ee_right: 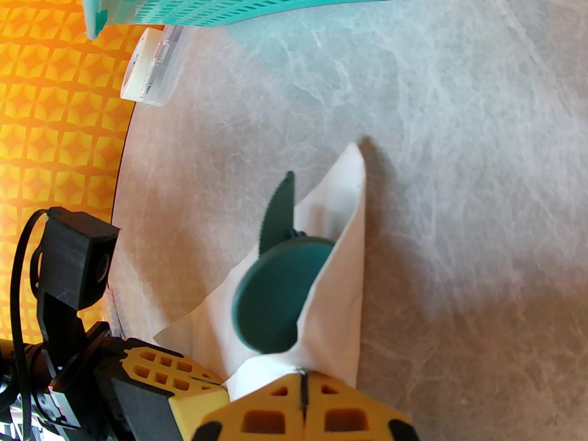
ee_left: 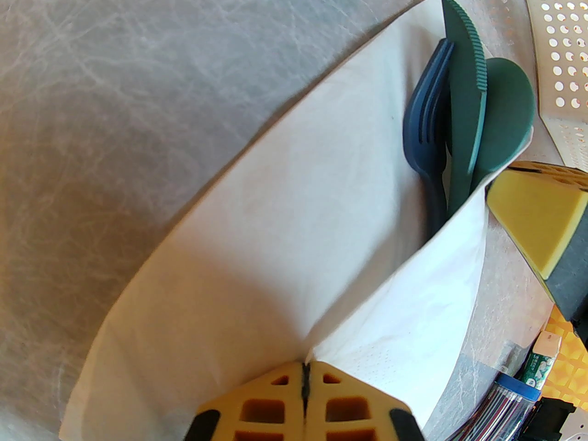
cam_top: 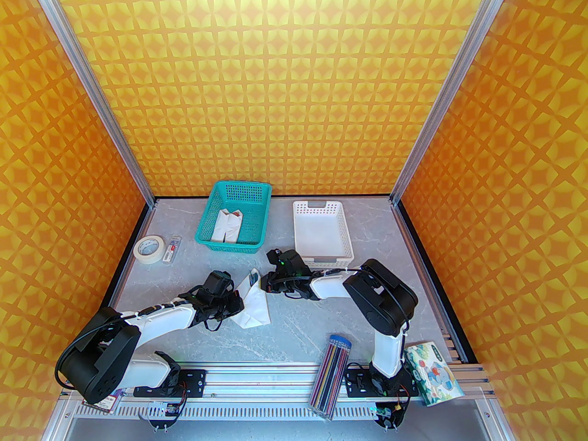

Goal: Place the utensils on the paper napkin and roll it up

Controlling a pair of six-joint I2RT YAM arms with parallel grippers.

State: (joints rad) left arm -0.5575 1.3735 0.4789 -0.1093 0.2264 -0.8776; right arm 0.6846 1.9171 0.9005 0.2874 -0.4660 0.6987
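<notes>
your utensils [ee_left: 459,122] already lie inside the paper napkin [ee_left: 275,223], folded over them at the middle of the table [cam_top: 321,333]. the left end effector [ee_left: 305,368] pinches its edge at 9 o'clock and the right end effector [ee_right: 302,377] is clenched on it at 1 o'clock. the rolling looks barely begun.

I'm looking into a robot test cell, not a home. Orange patterned panels [cam_top: 294,85] wall off the left, right and far sides between aluminium posts [cam_top: 94,85]. Two robot arms [cam_top: 151,319] are bolted to a slotted aluminium rail [cam_top: 266,377] at the near edge of the grey table [cam_top: 298,333].
</notes>
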